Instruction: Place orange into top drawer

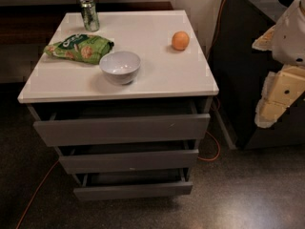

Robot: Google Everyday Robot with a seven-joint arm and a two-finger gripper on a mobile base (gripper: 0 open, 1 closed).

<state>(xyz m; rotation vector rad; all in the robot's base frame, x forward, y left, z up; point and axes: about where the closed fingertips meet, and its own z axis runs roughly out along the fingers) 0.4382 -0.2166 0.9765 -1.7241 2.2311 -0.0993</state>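
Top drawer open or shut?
Open, partly: top drawer front stands out past the countertop, dark gap behind it; gripper at right edge, orange on countertop.

The gripper (280, 95) shows at the right edge of the view as a stack of pale cream-yellow blocks with flat faces and squared corners, the lowest block lighter than the rest. Directly above the gripper bulges a rounded white arm shell (291, 30) with a small dark spot low on it. A thin cream tab (263, 39) sticks out from the shell's left side.
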